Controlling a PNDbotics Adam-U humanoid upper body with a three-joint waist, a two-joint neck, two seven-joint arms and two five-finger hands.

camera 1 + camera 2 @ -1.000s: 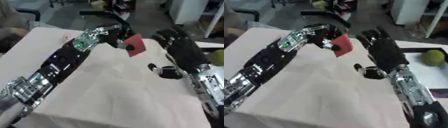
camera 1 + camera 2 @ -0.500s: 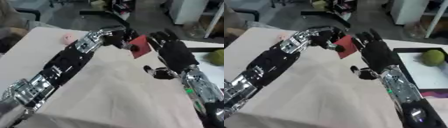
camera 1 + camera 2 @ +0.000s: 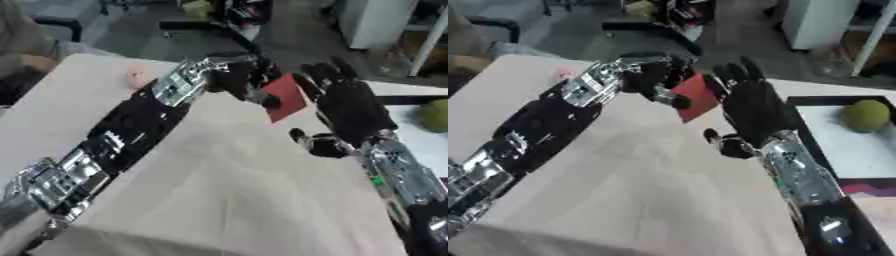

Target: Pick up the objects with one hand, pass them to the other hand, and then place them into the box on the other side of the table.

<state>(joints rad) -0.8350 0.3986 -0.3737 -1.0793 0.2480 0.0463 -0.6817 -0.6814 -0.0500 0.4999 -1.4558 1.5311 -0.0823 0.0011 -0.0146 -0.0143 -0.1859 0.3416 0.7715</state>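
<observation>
My left hand (image 3: 241, 80) is shut on a flat red piece (image 3: 282, 96), holding it above the far middle of the table. My right hand (image 3: 350, 107) is open, fingers straight and spread, right beside the red piece on its right side, its fingers reaching behind the piece's edge. A small pink object (image 3: 136, 76) lies on the table at the far left. At the right, a box with a black rim (image 3: 798, 102) and white floor holds a green ball (image 3: 864, 115).
A pale cloth covers the table (image 3: 227, 195). Its far edge (image 3: 114, 57) runs close behind the hands. Chairs and clutter stand on the floor beyond.
The right hand has moved left and forward until it sits against the red piece. The left hand still holds the piece in about the same place. The camera has stayed still.
</observation>
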